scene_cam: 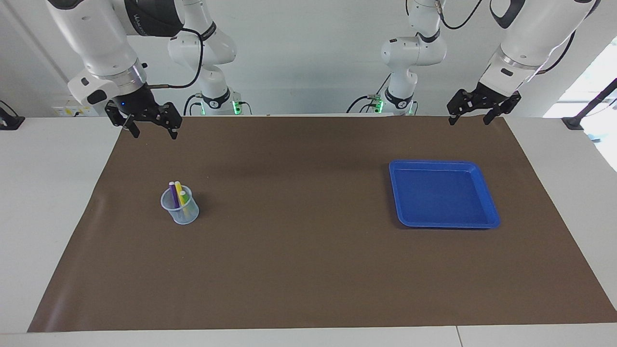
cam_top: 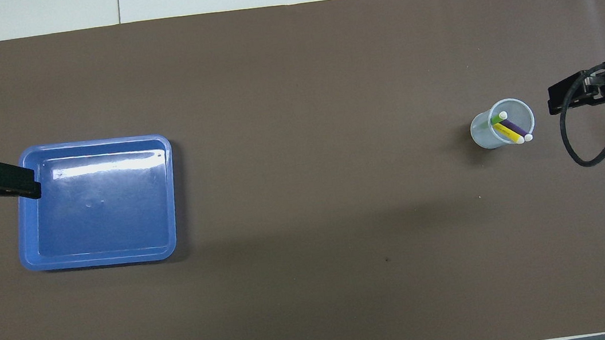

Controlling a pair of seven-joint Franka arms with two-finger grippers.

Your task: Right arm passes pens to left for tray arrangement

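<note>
Brown mat [scene_cam: 308,250]: a matte paper sheet covered the working part of the white table [scene_cam: 48,193], likely laid to give plain contrast under the bright plastic things; cup and tray stood on it well apart.
Clear cup [scene_cam: 181,208]: a small translucent pale-blue beaker stood upright toward the right arm's end of the table; it held the pens on end, which I judge was meant to leave their tops free for a pinch from above.
Pens [scene_cam: 177,193]: three slim markers leaned together inside the cup, pale ends up; the purple pen [cam_top: 515,126] and the yellow pen [cam_top: 507,132] showed plainly, the green pen [cam_top: 497,119] in both views too.
Blue tray [scene_cam: 487,219]: the shallow square tray lay flat toward the left arm's end, nothing in it; placed there, by my reading, so the left arm could lay pens down without a long reach.
Right gripper [scene_cam: 152,127]: raised over the mat's right part, about midway front to back, fingers spread and holding nothing; the cup lay about as far from the robots as the spot under it, apart from it, no contact.
Left gripper [scene_cam: 473,117]: waited raised over the mat's left part, about midway front to back, fingers likewise spread and bare; the tray lay below it, untouched.
Progress: no pen had yet left the cup; the first pick was, I judge, the step in hand.
</note>
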